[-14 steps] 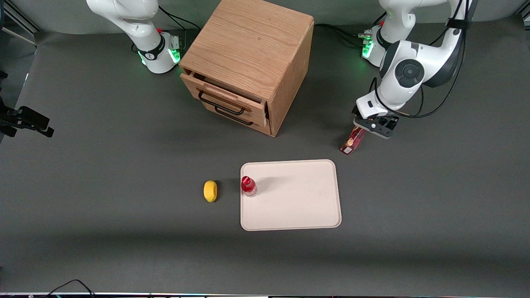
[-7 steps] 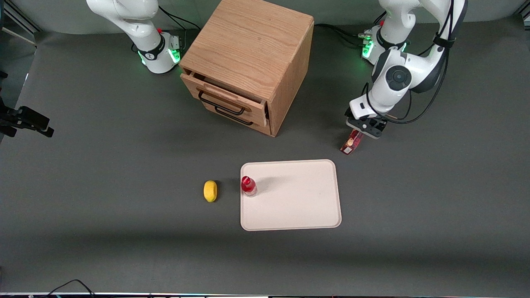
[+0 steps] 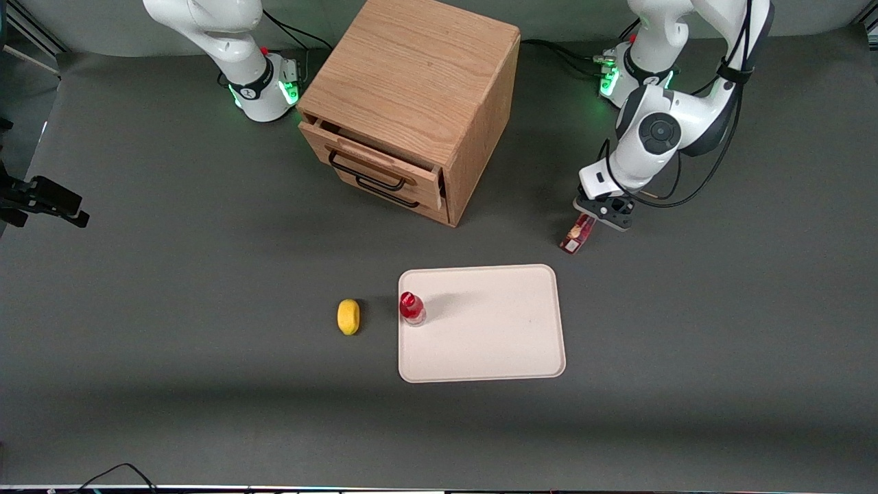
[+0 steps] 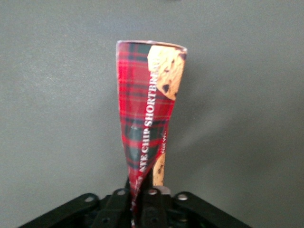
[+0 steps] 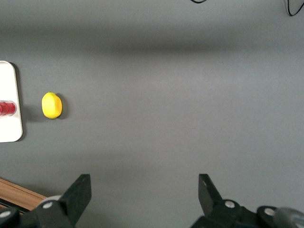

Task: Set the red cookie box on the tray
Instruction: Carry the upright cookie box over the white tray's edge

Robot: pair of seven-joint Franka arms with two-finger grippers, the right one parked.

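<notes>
We see the claw (image 3: 603,210) of the working arm closed on one end of the red cookie box (image 3: 576,235), with the crushed cardboard pinched between its jaws in the wrist view, where the tartan box (image 4: 147,118) juts straight out from the claw (image 4: 145,199) over bare grey counter (image 4: 247,95). From the front, the box slants down from the claw toward the camera, and we cannot tell whether its free end touches the counter (image 3: 686,309) or hangs just above it. It sits off the tray (image 3: 494,343), near that tray's corner farthest from the camera at the working arm's end. We judge that the grasp is made and the carry is the step in hand. The next move calls for lifting the box clear of the low rim and bringing it nearer the camera over the open middle of the tray, then lowering it flat before letting go. A small red-capped bottle (image 3: 411,308) stands at the tray's edge toward the parked arm, with a lemon (image 3: 348,316) just off the tray beside it, so we would keep away from that edge. The wooden drawer cabinet (image 3: 411,103) stands farther from the camera, well apart.
</notes>
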